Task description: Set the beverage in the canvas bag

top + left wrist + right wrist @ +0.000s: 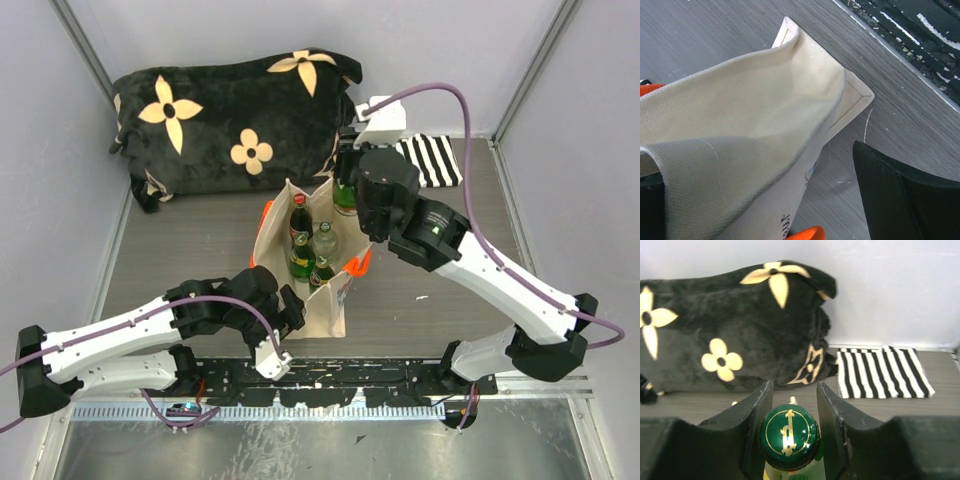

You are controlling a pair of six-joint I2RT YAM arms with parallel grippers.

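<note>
The beige canvas bag (331, 306) stands upright mid-table with its mouth open and orange handles (360, 263) hanging at the sides. Several bottles stand inside, among them a red-capped one (299, 214) and a clear one (325, 239). My right gripper (346, 172) is shut on the neck of a green bottle (345, 198), the beverage, at the bag's far rim. In the right wrist view its green and gold cap (789, 436) sits between my fingers (758, 410). My left gripper (294, 315) is open at the bag's near left corner, its jaws straddling the cloth wall (755, 125).
A black cushion with cream flowers (230, 110) lies along the back wall. A black-and-white striped cloth (432, 160) lies at the back right. Grey walls enclose the table on three sides, and a black rail (340, 385) runs along the near edge.
</note>
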